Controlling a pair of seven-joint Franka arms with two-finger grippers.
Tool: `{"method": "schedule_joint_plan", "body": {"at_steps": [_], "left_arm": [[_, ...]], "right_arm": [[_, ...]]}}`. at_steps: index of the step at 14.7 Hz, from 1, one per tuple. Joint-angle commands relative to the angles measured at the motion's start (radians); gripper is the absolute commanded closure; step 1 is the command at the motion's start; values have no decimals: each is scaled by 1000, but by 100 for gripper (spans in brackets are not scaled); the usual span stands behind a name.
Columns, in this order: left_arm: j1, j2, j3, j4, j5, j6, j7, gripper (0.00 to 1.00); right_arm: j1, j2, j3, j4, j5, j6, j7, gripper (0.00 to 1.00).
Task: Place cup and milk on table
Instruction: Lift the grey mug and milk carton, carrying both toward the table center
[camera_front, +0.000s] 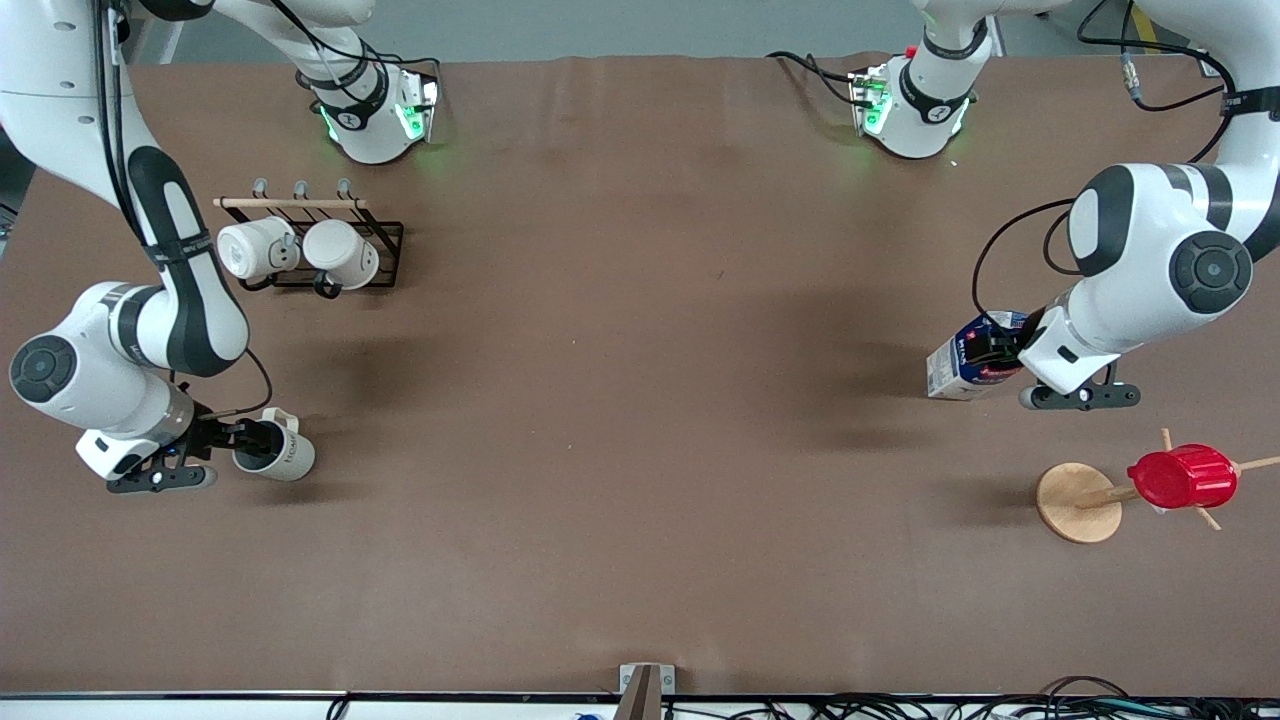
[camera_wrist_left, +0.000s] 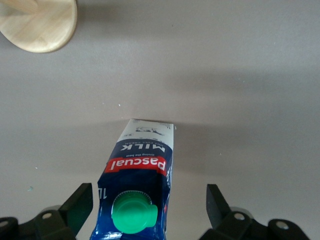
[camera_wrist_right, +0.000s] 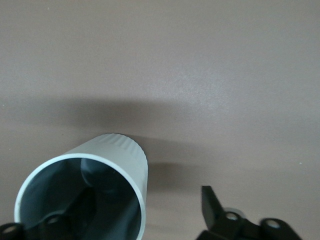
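Observation:
The cup (camera_front: 277, 452), cream-white with dark lettering, sits on the brown table (camera_front: 640, 420) toward the right arm's end. My right gripper (camera_front: 245, 440) is open at its rim. In the right wrist view one finger reaches into the grey inside of the cup (camera_wrist_right: 87, 192); the other finger (camera_wrist_right: 210, 202) stands outside with a gap to the wall. The blue-and-white milk (camera_front: 968, 358) stands on the table toward the left arm's end. My left gripper (camera_front: 1000, 345) is open over it. In the left wrist view the milk (camera_wrist_left: 140, 170), with its green cap (camera_wrist_left: 132, 217), shows between the spread fingers (camera_wrist_left: 80, 202), untouched.
A black wire rack (camera_front: 385, 245) with two white mugs (camera_front: 300, 250) stands farther from the front camera than the cup. A wooden stand (camera_front: 1078, 502) carrying a red ribbed cup (camera_front: 1182, 477) is nearer the camera than the milk; its round base (camera_wrist_left: 37, 22) shows in the left wrist view.

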Motion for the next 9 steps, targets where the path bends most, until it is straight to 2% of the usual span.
{"method": "schedule_joint_plan", "body": {"at_steps": [1, 3, 4, 5, 7, 9], "left_arm": [[6, 0, -4, -19, 16, 17, 8, 0], [11, 5, -3, -33, 16, 19, 20, 1], [25, 5, -4, -33, 16, 17, 21, 1], [28, 5, -4, -36, 16, 17, 28, 1], [31, 5, -4, -42, 16, 17, 47, 1], [40, 5, -4, -47, 16, 17, 55, 1]], "right_arm": [[1, -7, 6, -11, -2, 10, 8, 47], [-5, -9, 6, -5, 4, 2, 18, 74], [-6, -9, 6, -4, 27, 0, 29, 90], [-8, -9, 6, -2, 68, -4, 35, 100], [-12, -10, 4, 11, 128, -18, 38, 100], [-17, -12, 3, 68, 136, -122, 60, 100]]}}
